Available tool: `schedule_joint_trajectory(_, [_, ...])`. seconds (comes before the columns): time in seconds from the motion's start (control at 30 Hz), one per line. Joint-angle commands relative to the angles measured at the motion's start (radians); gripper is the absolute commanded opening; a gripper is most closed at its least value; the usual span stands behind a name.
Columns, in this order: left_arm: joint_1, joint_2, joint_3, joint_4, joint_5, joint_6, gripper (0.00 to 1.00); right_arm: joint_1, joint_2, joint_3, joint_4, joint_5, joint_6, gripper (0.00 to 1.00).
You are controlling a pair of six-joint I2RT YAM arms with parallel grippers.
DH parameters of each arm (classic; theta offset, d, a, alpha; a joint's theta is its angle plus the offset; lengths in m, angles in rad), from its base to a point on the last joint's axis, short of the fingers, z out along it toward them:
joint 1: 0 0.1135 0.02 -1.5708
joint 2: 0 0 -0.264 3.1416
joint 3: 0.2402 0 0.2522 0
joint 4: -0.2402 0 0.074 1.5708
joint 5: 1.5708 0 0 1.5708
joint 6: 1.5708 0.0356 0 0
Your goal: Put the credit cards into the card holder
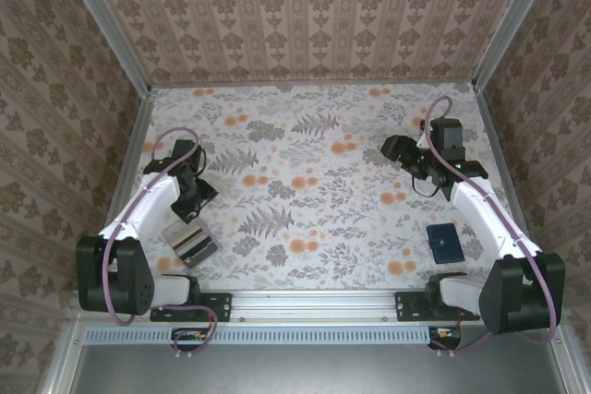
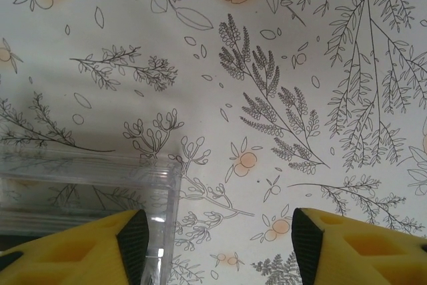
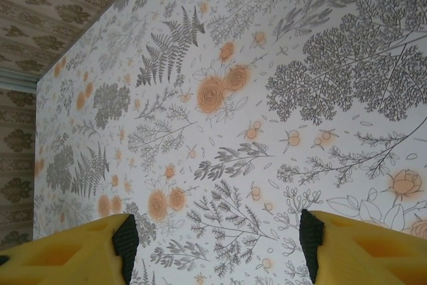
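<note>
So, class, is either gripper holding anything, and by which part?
Nothing is held: the left gripper and the right gripper both stand open and empty.

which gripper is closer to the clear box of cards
The left gripper: the clear box lies right beside it, a corner showing by its finger. The right gripper hangs far across the table, nearer the blue holder.

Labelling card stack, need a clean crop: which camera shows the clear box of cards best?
Top external: the whole clear box sits by the left arm, cards showing as striped edges. Left wrist catches its transparent corner beside the open left pincer, contents unreadable. Right wrist faces floral tabletop.
</note>
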Motion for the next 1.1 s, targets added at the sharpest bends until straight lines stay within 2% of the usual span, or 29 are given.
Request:
schedule_joint_trajectory(0.0, [0.018, 0.008, -0.023, 0.036, 0.010, 0.028, 0.56, 0.004, -0.001, 0.024, -0.005, -0.033, 0.013, 0.67])
schedule_joint_trajectory(0.3, [0.018, 0.025, -0.063, 0.025, 0.097, 0.044, 0.56, 0.004, -0.054, -0.016, -0.003, -0.002, 0.021, 0.63])
schedule_joint_trajectory(0.4, [0.016, 0.005, -0.092, 0.012, 0.069, 0.046, 0.55, 0.004, -0.065, -0.008, -0.035, 0.000, 0.012, 0.63])
schedule_joint_trajectory(0.5, [0.016, -0.012, -0.099, 0.011, 0.049, 0.060, 0.51, 0.005, -0.075, -0.033, -0.002, 0.007, 0.018, 0.60])
schedule_joint_trajectory(0.57, [0.015, -0.016, -0.084, 0.007, 0.054, 0.080, 0.41, 0.005, -0.071, -0.021, -0.013, 0.004, 0.017, 0.59])
schedule_joint_trajectory(0.67, [-0.008, -0.020, -0.081, 0.036, 0.066, 0.101, 0.32, 0.004, -0.067, -0.022, -0.002, -0.001, 0.025, 0.60])
schedule_joint_trajectory(0.77, [-0.013, 0.009, -0.067, -0.001, 0.127, 0.151, 0.30, 0.004, -0.063, -0.014, -0.014, -0.004, 0.037, 0.60])
schedule_joint_trajectory(0.9, [-0.014, 0.038, -0.049, -0.079, 0.072, 0.230, 0.28, 0.004, -0.082, -0.041, -0.004, 0.006, 0.034, 0.60])
schedule_joint_trajectory(1.07, [-0.022, 0.039, -0.061, -0.093, 0.042, 0.229, 0.29, 0.004, -0.095, -0.063, 0.004, 0.025, 0.048, 0.63])
